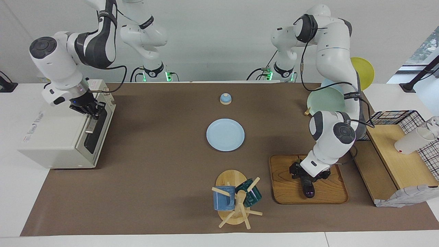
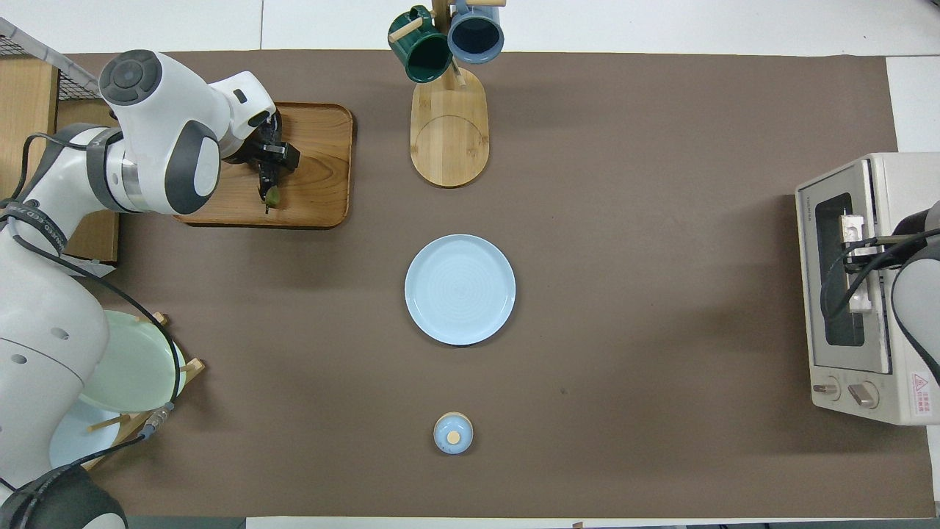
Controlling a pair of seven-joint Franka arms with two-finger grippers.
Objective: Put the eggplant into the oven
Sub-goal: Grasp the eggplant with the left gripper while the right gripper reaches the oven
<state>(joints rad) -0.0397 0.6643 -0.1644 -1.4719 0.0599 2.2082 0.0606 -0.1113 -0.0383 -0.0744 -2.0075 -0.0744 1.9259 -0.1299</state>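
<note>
The eggplant (image 1: 309, 189) is dark and glossy and lies on a wooden tray (image 1: 329, 193) toward the left arm's end of the table. My left gripper (image 1: 306, 177) is down on the tray and open around the eggplant; its stem end sticks out in the overhead view (image 2: 269, 194). The cream-white oven (image 1: 58, 137) stands at the right arm's end, its dark glass door upright and closed. My right gripper (image 1: 90, 110) is at the door's white handle (image 1: 90, 127), which also shows in the overhead view (image 2: 858, 294).
A light blue plate (image 1: 225, 134) lies mid-table, with a small blue lidded pot (image 1: 225, 98) nearer to the robots. A mug tree (image 1: 235, 199) with a blue and a green mug stands beside the tray. A wire-and-wood shelf (image 1: 401, 151) and a plate rack (image 1: 325, 99) stand at the left arm's end.
</note>
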